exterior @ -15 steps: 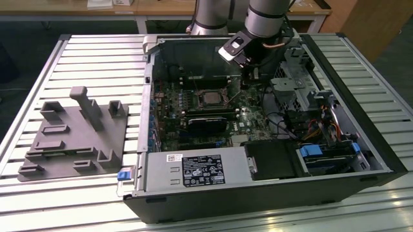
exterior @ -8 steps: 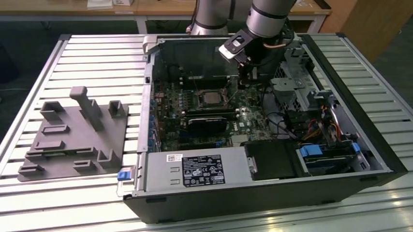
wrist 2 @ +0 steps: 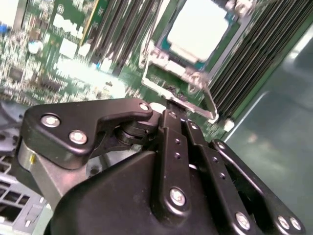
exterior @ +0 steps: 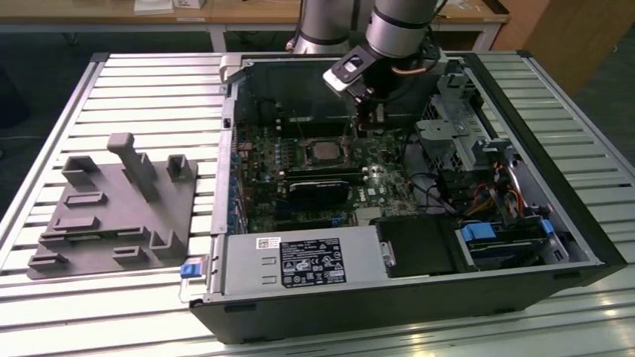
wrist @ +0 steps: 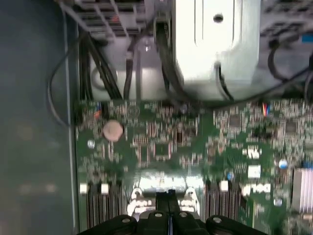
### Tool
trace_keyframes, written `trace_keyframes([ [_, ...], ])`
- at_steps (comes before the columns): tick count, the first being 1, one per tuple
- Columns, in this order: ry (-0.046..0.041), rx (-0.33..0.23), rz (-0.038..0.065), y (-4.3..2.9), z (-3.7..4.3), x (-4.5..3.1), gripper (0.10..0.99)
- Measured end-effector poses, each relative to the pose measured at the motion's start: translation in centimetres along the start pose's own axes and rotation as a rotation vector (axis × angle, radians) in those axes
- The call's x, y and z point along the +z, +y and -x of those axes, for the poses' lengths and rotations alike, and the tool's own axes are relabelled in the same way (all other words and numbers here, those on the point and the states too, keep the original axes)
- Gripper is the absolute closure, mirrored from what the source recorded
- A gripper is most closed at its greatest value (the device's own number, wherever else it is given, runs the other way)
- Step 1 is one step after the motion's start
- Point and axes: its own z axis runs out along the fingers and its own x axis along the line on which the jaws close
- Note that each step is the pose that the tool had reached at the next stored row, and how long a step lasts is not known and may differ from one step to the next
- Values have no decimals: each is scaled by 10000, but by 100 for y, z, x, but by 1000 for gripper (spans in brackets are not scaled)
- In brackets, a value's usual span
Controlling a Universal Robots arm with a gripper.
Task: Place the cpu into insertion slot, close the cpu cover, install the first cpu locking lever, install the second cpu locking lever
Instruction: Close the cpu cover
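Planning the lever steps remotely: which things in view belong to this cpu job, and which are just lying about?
Job: cpu, cpu cover, locking lever, gripper.
Lying about: power supply, graphics card, grey fixture block beside the case.

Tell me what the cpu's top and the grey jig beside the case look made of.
The cpu: probably metal, satin silver; its flat top reflects light brightly. The grey jig: probably matte plastic; uniformly dull grey, no glints, blocky moulded or printed shapes.
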Motion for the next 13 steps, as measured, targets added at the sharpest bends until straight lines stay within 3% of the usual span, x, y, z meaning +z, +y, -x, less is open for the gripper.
trace_keyframes([
  [5,2,0,101,-205,6,19,980],
  [8,2,-1,196,-280,8,25,980],
  [10,8,-3,356,-320,9,30,980],
  [13,19,-7,718,-381,10,40,980],
])
